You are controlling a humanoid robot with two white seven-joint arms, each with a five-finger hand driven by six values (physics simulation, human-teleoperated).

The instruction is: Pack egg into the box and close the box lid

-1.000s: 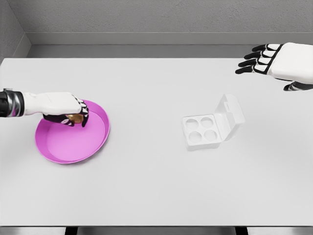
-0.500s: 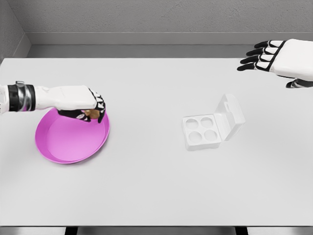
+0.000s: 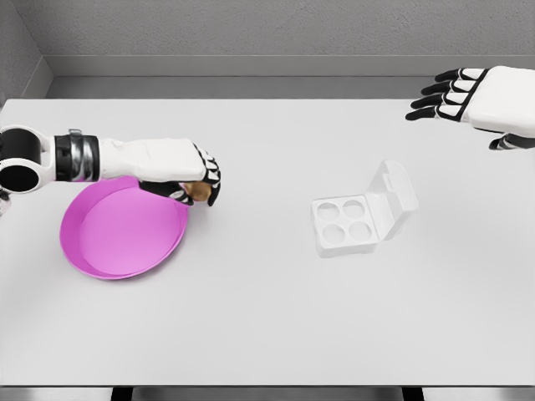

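Grey walls back a wide white desk (image 3: 251, 317) on which everything sits. Reaching in from the side, the left hand (image 3: 185, 174) has its fingers curled around a brown egg (image 3: 199, 191), which shows just beneath the fingertips. Directly below and behind the hand lies a pink plate (image 3: 109, 251), and the hand hovers over its far rim, at the edge nearest the box. Well apart from the hand, across bare desk, stands the white egg box (image 3: 351, 221) with four round cups, none of them filled as far as can be seen, and its lid (image 3: 394, 196) tilted up and open on the side away from the hand. The right hand (image 3: 468, 93) hangs above the far corner of the desk, fingers spread and holding nothing.

The step in hand looks like the carry: the egg is gripped and off the plate. Next comes travel across to the box, lowering the egg into one cup, then swinging the lid down
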